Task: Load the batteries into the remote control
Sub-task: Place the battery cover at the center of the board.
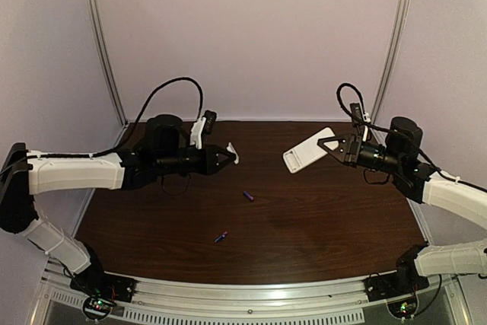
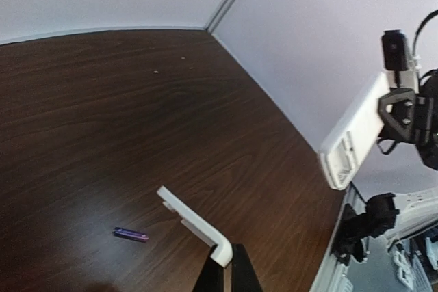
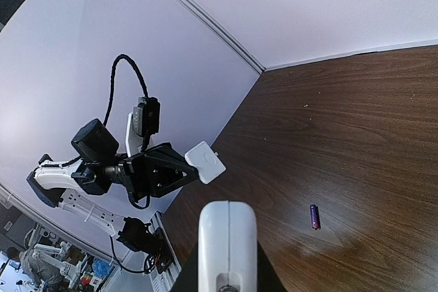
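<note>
**Figure. Both grippers loaded; both batteries lying on the table**

Nearest the camera, the two arm bases stand on a metal rail (image 1: pixel 243 298) at the front edge of the dark wood-grain table (image 1: pixel 327 234).

The nearer battery (image 1: pixel 221 237) lies flat on the wood, a little left of centre and apart from both arms. The second battery (image 1: pixel 248 195) lies farther back, near the middle of the table. It is well apart from the first, and nothing touches it.

Farther back again, the two arms reach inward toward each other.

- **Left arm:** The left gripper (image 1: pixel 226 157) is clenched on a small white panel (image 2: pixel 195 223). This is a thin flat strip with a hooked end, gripped at that end. Its free end points toward the back wall.
- **Right arm:** The right gripper (image 1: pixel 329 144) is clamped on one end of the remote control (image 1: pixel 308 150). The remote is held in the air, tilted, with its free end lower and pointing toward the left arm. In the left wrist view a recessed bay shows at that free end.

The panel and the remote are apart, with open table between them. Behind both arms rises the plain pale back wall (image 1: pixel 251 36).
</note>
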